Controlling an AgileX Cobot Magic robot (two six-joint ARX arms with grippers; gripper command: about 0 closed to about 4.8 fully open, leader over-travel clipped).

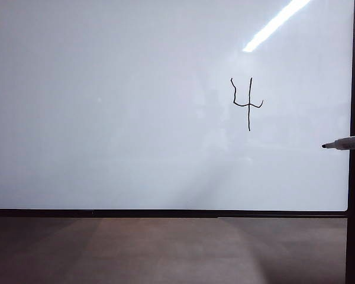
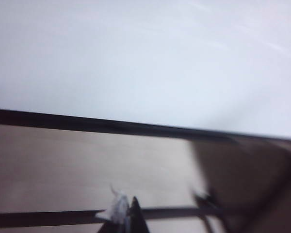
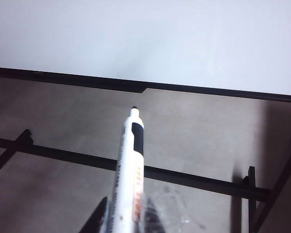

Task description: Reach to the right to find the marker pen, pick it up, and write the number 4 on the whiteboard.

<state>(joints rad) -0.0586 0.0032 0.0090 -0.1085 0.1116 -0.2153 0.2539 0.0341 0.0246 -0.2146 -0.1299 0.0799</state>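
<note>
The whiteboard point(image 1: 106, 106) fills most of the exterior view, and a thin black number 4 point(image 1: 248, 103) is drawn on its right half. The marker pen point(image 1: 348, 142) pokes in level from the right edge, its black tip clear of the 4 and pointing left. In the right wrist view my right gripper point(image 3: 128, 216) is shut on the marker pen point(image 3: 129, 165), whose tip points toward the whiteboard point(image 3: 184, 34). My left gripper point(image 2: 131, 216) shows only as dark fingertips pressed together, with a white tuft point(image 2: 117, 208) at them. That view is blurred. Neither gripper shows in the exterior view.
A black frame point(image 1: 165, 213) edges the board's bottom and right side. Below it lies a grey-brown floor. Black rails point(image 3: 194, 178) cross above the floor in the right wrist view, with an upright post point(image 3: 251, 187) beside them.
</note>
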